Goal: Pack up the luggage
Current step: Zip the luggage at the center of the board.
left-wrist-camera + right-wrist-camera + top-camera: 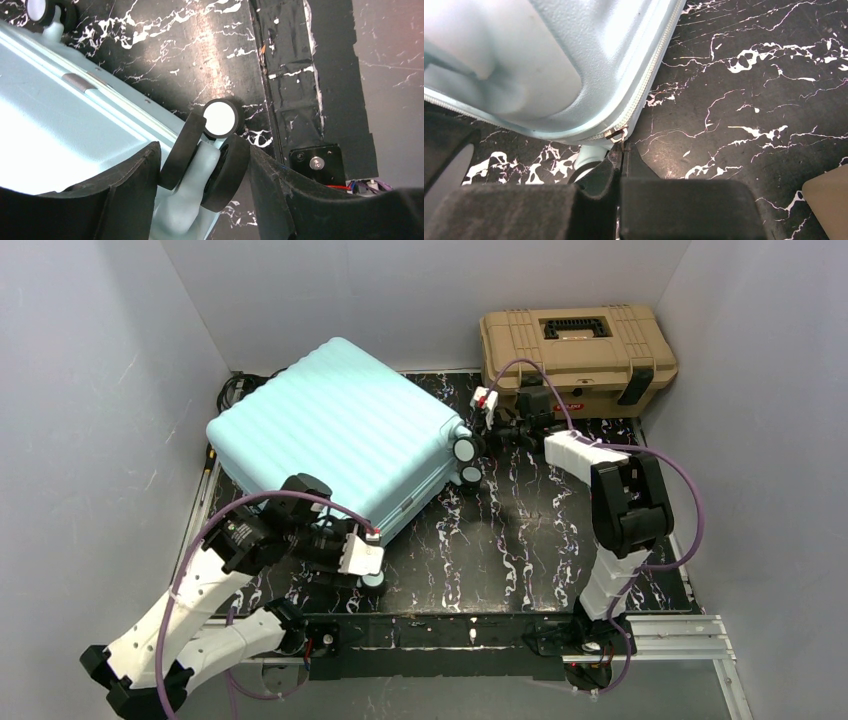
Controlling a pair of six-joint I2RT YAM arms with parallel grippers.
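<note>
A black table (520, 540) with white veining is carrying everything, and the suitcase (330, 430), the pale mint-blue ribbed one, is lying flat and closed on it, with its broad shell facing up and its wheeled end pointing to the right. A tan toolbox (575, 355) with black latches is sitting beyond that wheeled end of the suitcase, apart from it and with its lid down. The left gripper (205, 165) is reaching in at the suitcase's near corner, where its jaws are standing about half open and its two fingers (135, 185) are pressing against either side of the near wheel (227, 170), a black twin caster on a mint stem. The right gripper (622, 155) is working at the suitcase's far wheeled corner, just below the zipper (649, 80) that is running round the rim; its jaws are clamped fully together and are pinching the small metal zipper pull (617, 134), which is hanging from the corner of the suitcase.
</note>
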